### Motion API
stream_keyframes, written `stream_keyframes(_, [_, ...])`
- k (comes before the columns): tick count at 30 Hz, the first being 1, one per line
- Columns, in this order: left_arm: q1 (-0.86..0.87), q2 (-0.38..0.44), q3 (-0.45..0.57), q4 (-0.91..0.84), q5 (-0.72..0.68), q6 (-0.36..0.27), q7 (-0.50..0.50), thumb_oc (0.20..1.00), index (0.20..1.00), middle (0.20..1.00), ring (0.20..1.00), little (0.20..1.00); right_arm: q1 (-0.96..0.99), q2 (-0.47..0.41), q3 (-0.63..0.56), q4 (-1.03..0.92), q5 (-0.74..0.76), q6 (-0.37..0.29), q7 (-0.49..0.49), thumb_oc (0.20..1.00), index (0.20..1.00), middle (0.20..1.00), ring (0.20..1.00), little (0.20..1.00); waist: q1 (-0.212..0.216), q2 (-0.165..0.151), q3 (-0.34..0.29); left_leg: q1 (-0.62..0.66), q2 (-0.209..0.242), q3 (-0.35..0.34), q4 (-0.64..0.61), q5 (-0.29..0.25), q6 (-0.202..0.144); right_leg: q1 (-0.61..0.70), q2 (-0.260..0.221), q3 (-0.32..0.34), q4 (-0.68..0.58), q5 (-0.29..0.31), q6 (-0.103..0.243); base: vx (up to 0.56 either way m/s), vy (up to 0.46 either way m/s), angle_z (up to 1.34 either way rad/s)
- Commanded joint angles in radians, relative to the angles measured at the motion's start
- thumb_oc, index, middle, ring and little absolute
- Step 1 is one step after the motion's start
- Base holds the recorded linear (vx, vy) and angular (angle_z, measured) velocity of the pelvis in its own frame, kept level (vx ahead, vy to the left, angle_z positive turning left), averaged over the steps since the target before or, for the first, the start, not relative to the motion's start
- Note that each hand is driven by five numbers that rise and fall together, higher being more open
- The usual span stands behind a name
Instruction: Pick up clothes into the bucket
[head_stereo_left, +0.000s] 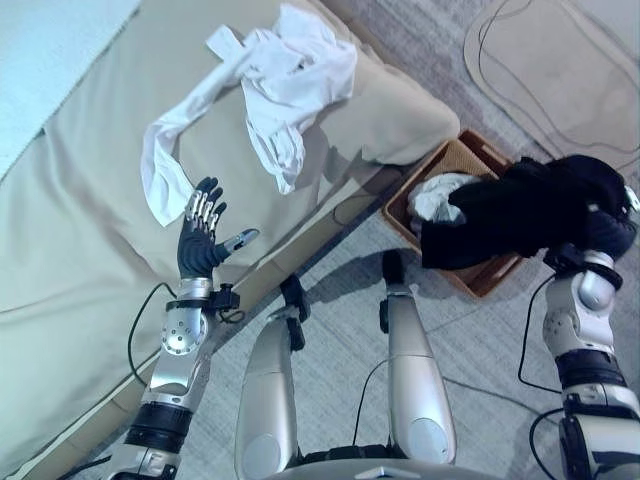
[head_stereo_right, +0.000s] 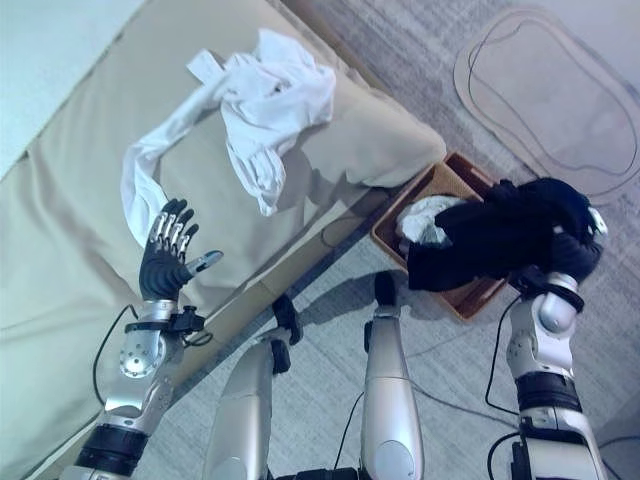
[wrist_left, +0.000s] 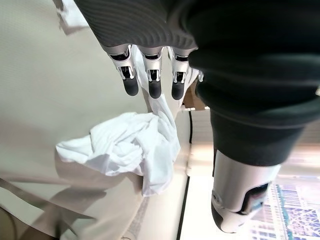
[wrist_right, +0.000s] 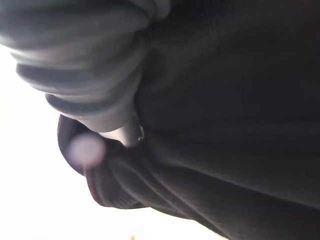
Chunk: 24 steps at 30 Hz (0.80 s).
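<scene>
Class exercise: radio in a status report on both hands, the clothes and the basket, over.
Left hand open above the bed, holding nothing. Right hand buried in black garment over brown basket. White garment still on bed. Nothing blocking.

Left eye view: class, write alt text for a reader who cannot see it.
The right hand carries a black garment over a brown basket beside the bed. The left hand hovers open near a white garment.

L hand (head_stereo_left: 200, 245) open, fingers straight; R hand (head_stereo_left: 612, 232) raised.
</scene>
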Motion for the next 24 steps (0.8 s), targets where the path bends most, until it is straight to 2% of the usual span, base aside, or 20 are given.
stream_keyframes(1, [0.011, 0.031, -0.011, -0.09, -0.03, -0.092, 0.037, 1.0, 1.0, 1.0, 1.0, 1.0, -0.086, -0.06, 0.044, 0.089, -0.049, -0.029, -0.039, 0.2, 0.2, 0.2, 0.2, 0.2, 0.011, -0.002, -0.067, -0.116, -0.016, -0.002, 0.142, -0.068, 0.028, -0.057, -0.019, -0.055, -0.002, 0.065, 0.003, 0.0, 0.0, 0.0])
stream_keyframes(5, [-0.006, 0.035, -0.027, -0.112, -0.029, -0.096, 0.05, 1.0, 1.0, 1.0, 1.0, 1.0, -0.162, -0.078, 0.11, 0.172, -0.076, 0.005, -0.045, 0.2, 0.2, 0.2, 0.2, 0.2, 0.02, 0.014, -0.066, -0.175, -0.016, -0.005, 0.17, -0.068, 0.028, -0.117, -0.017, -0.049, 0.033, 0.061, -0.002, -0.03, 0.006, 0.03])
stream_keyframes(6, [-0.013, 0.037, -0.04, -0.117, -0.031, -0.099, 0.054, 1.0, 1.0, 1.0, 1.0, 1.0, -0.197, -0.088, 0.154, 0.213, -0.114, 0.028, -0.047, 0.2, 0.2, 0.2, 0.2, 0.2, 0.03, 0.025, -0.066, -0.189, -0.014, -0.009, 0.185, -0.1, 0.02, -0.137, -0.014, -0.044, 0.059, 0.027, -0.002, 0.05, 0.026, -0.01])
stream_keyframes(9, [-0.017, 0.038, -0.054, -0.12, -0.032, -0.102, 0.059, 1.0, 1.0, 1.0, 1.0, 1.0, -0.243, -0.091, 0.2, 0.286, -0.146, 0.054, -0.044, 0.2, 0.2, 0.2, 0.2, 0.2, 0.038, 0.034, -0.064, -0.215, -0.015, -0.006, 0.203, -0.103, 0.02, -0.168, -0.012, -0.04, 0.079, 0.021, -0.007, 0.01, 0.011, -0.1])
stream_keyframes(12, [-0.032, 0.03, -0.086, -0.116, -0.044, -0.097, 0.067, 1.0, 1.0, 1.0, 1.0, 1.0, -0.332, -0.077, 0.296, 0.436, -0.221, 0.119, -0.043, 0.2, 0.2, 0.2, 0.2, 0.2, 0.054, 0.046, -0.063, -0.249, -0.016, -0.002, 0.214, -0.102, 0.023, -0.207, -0.008, -0.033, 0.098, 0.015, -0.016, 0.0, 0.001, -0.01])
stream_keyframes(17, [-0.069, 0.027, -0.104, -0.124, -0.041, -0.093, 0.094, 1.0, 1.0, 1.0, 1.0, 1.0, -0.392, -0.038, 0.272, 0.591, -0.189, 0.148, -0.078, 0.2, 0.2, 0.2, 0.2, 0.2, 0.062, 0.063, -0.069, -0.279, -0.024, -0.008, 0.225, -0.105, 0.027, -0.24, -0.007, -0.03, 0.12, 0.002, -0.021, 0.01, -0.001, 0.01])
stream_keyframes(24, [-0.09, 0.034, -0.11, -0.141, -0.023, -0.093, 0.121, 1.0, 1.0, 1.0, 1.0, 1.0, -0.422, -0.073, 0.251, 0.694, -0.194, 0.175, -0.109, 0.2, 0.2, 0.2, 0.2, 0.2, 0.066, 0.07, -0.084, -0.3, -0.032, -0.012, 0.224, -0.104, 0.029, -0.264, -0.009, -0.03, 0.126, -0.005, -0.021, 0.01, -0.002, 0.02])
